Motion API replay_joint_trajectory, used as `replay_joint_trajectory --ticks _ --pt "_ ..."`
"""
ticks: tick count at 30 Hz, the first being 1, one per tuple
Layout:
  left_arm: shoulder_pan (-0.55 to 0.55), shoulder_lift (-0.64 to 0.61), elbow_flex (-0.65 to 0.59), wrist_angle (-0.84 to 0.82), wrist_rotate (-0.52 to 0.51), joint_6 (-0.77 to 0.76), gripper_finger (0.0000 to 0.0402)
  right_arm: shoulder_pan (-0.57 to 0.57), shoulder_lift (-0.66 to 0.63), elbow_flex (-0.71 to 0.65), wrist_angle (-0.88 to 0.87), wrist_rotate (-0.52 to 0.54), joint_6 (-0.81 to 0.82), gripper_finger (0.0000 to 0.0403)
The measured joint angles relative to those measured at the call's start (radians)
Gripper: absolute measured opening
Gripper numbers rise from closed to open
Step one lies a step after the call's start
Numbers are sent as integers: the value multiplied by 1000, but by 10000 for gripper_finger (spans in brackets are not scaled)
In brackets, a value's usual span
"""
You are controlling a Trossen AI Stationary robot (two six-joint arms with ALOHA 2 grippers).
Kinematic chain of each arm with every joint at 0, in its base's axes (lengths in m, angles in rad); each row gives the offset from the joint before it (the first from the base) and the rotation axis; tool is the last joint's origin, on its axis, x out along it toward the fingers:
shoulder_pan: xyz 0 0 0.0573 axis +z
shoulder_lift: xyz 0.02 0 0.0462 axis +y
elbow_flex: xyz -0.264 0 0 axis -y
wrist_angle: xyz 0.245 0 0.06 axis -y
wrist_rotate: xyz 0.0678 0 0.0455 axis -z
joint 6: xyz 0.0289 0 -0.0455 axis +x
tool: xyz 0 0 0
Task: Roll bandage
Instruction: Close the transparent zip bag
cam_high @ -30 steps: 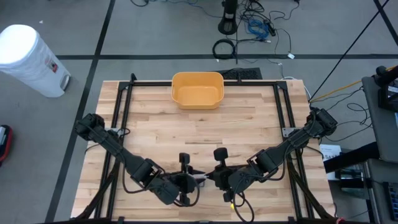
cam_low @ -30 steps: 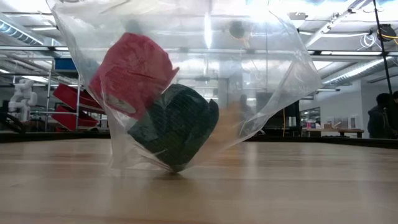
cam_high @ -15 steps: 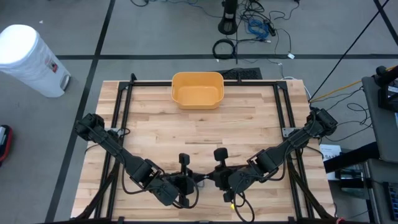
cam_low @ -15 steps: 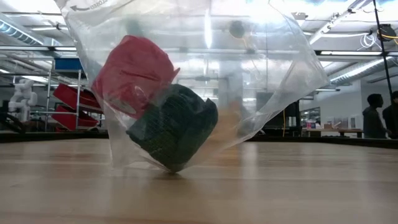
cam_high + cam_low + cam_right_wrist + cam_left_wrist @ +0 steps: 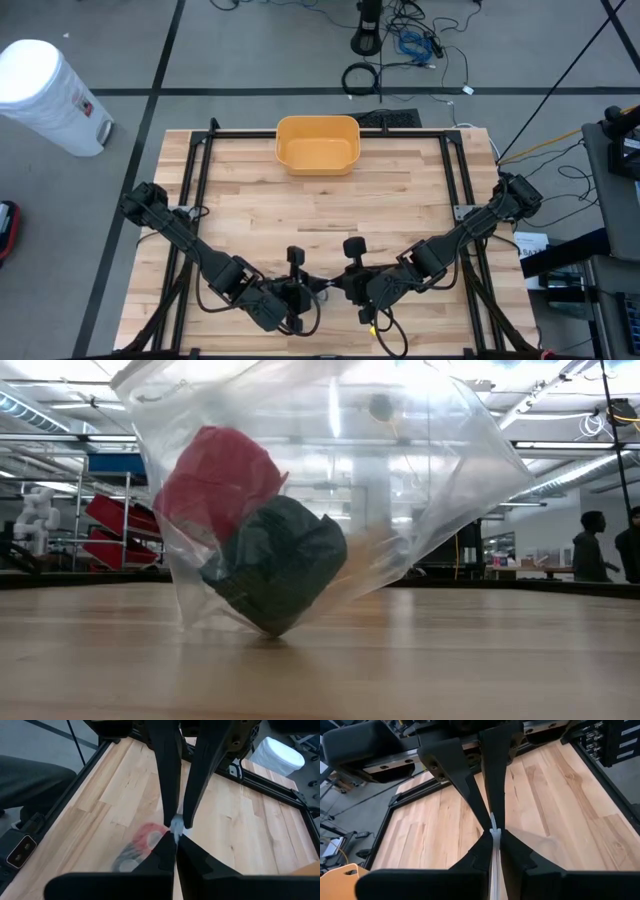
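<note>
Low view: clear bag (image 5: 330,490) hangs at the surface's (image 5: 320,210) near edge, red roll (image 5: 220,480) and dark roll (image 5: 280,565) sagging inside. Film slippery, limp; load probably light. My left hand (image 5: 493,831) and right hand (image 5: 176,827) both pinch its top edge.

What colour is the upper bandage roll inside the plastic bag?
Red; the upper bandage roll shows best in the low view, through the clear plastic bag.

The table (image 5: 260,215) is of light wooden planks, with a black frame (image 5: 196,170) along its edges. A yellow bin (image 5: 317,144) stands on it at the far edge. Near the front a clear bag (image 5: 330,480) seems to touch the wood only with its lowest corner.
</note>
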Motion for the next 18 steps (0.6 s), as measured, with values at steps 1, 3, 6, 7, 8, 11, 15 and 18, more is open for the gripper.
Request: replay_joint_trajectory --ticks 1,3,6,7,8,11,15,18 --pt "-1 0 0 -4 0 0 28 0 0 0 0 0 0 0" --pt "-2 0 0 -11 0 0 28 0 0 0 0 0 0 0" --pt "-3 0 0 -16 0 0 28 0 0 0 -1 0 0 0" --pt "-3 0 0 -16 0 0 28 0 -2 0 -3 -1 0 0" --pt "-3 0 0 -18 1 0 28 0 -3 0 -6 -1 1 0" --pt "-5 0 0 -30 2 -8 28 2 -7 0 -8 3 2 0" --pt "-5 0 0 -73 3 -42 28 11 -13 0 -9 21 2 0" --pt "-5 0 -2 -88 11 -51 28 18 -27 1 -1 33 -5 0"
